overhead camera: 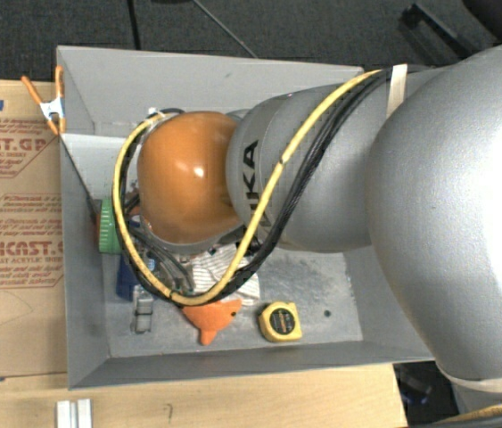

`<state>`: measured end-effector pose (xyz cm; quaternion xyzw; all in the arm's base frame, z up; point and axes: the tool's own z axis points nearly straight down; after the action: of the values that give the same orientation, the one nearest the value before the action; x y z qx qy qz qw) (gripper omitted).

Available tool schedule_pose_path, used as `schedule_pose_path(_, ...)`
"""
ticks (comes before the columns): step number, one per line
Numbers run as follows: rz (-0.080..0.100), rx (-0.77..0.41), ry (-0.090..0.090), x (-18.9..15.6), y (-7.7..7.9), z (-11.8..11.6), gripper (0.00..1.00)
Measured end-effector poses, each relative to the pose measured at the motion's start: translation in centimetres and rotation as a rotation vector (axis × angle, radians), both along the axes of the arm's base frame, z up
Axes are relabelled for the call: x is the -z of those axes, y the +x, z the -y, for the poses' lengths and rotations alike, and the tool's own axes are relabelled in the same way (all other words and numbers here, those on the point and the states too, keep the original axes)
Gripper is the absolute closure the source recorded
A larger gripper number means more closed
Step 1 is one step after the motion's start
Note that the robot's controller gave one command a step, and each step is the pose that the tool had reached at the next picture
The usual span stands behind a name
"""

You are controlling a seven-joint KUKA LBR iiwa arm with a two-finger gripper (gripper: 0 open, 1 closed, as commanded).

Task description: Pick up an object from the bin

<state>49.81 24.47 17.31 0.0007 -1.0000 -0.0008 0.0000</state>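
Observation:
Part of my gripper's body (163,262) shows as dark metal under the orange cover, low over the left middle of the bin. Just to its right lies a white meshed cloth (226,273), half hidden by the arm. An orange pointed plastic piece (212,318) lies right below it near the front wall. To its left sit a blue thing (124,280) and a small grey metal piece (142,314). A green ribbed thing (107,228) rests against the left wall.
A yellow tape measure (280,321) lies on the bin floor at the front, right of the orange piece. The arm and its looped yellow and black cables cover the back and right of the bin.

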Motion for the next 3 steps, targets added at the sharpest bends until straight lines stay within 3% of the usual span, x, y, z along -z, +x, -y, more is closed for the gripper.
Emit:
schedule_pose_path(1, -0.012, -0.098, 0.000, 7.8, 6.1, 7.6, 1.00)
schedule_pose_path(2, -0.012, -0.098, 0.001, 7.8, 6.1, 7.6, 1.00)
schedule_pose_path(3, 0.002, -0.110, 0.001, 0.5, 8.0, 7.9, 1.00)
